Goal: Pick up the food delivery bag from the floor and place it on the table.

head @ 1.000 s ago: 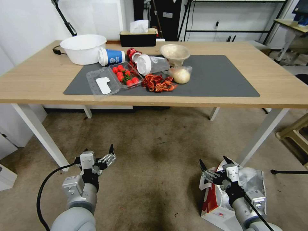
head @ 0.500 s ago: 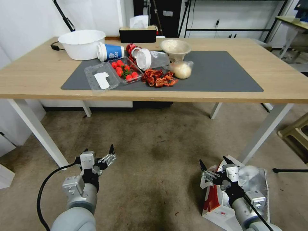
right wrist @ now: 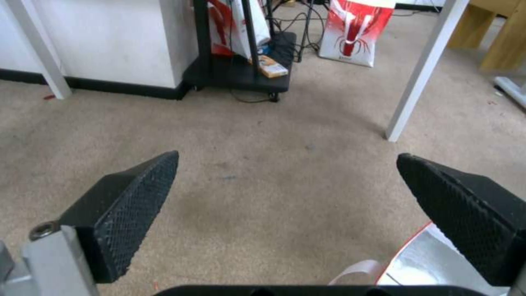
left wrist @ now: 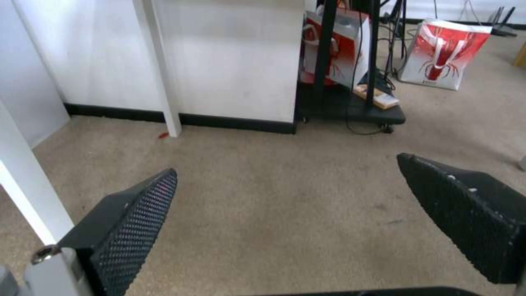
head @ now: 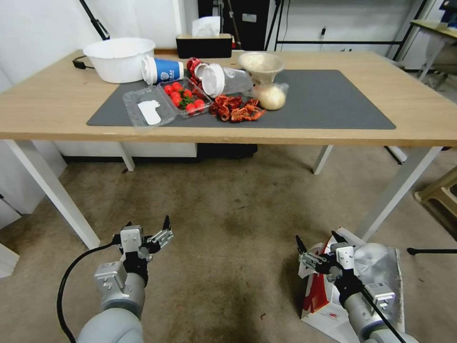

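Observation:
The food delivery bag lies open on the carpet at the lower right, with its foil lining up and a red side panel facing left. My right gripper is open, right above the bag's far-left edge; the right wrist view shows the open gripper, with the bag's foil corner and a white handle just beneath it. Over bare carpet at the lower left, my left gripper is open and holds nothing. The table with its dark grey mat stands ahead.
A white basin stands behind the mat's far-left corner; a blue cup, a tomato tray, crayfish and a bagged bun crowd the mat's left and middle. A white table leg rises just beyond the bag. A wooden stool stands at the right.
The whole head view has shifted: the table sits higher in the picture and more floor shows, so the camera moved. Both grippers keep their open pose.

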Robot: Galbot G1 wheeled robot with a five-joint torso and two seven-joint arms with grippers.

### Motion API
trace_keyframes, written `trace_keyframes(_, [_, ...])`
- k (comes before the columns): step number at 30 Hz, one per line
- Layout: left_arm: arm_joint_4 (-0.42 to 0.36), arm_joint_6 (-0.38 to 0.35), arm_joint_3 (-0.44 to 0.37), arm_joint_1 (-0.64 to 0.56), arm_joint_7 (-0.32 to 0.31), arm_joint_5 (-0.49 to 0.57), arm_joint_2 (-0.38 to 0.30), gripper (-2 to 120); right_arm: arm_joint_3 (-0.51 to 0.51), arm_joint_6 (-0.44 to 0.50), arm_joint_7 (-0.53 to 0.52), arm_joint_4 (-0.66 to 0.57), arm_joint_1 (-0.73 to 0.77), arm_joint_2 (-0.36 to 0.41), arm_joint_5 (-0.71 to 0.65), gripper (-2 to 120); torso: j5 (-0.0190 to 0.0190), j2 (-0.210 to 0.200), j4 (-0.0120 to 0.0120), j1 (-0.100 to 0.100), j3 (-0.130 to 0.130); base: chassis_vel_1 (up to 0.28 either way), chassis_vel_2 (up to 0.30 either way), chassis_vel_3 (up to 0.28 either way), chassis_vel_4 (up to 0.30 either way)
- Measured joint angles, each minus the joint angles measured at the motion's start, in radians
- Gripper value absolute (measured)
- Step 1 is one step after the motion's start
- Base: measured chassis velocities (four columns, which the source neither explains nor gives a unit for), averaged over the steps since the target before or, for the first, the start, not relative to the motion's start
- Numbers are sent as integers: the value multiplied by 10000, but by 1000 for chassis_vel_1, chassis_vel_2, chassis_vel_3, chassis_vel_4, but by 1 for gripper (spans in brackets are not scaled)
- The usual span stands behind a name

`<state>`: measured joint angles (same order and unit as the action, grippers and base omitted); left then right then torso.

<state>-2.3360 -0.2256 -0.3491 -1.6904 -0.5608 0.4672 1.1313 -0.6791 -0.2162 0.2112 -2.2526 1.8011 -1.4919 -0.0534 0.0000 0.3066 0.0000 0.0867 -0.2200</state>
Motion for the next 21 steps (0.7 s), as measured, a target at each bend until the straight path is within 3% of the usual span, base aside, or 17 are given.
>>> trace_keyframes(21, [-12,35,17,-44,-15,-34,95,100,-8,8,-13,-60,6,25,-17,100,1,-945,0,-252,692,0,0,0,0])
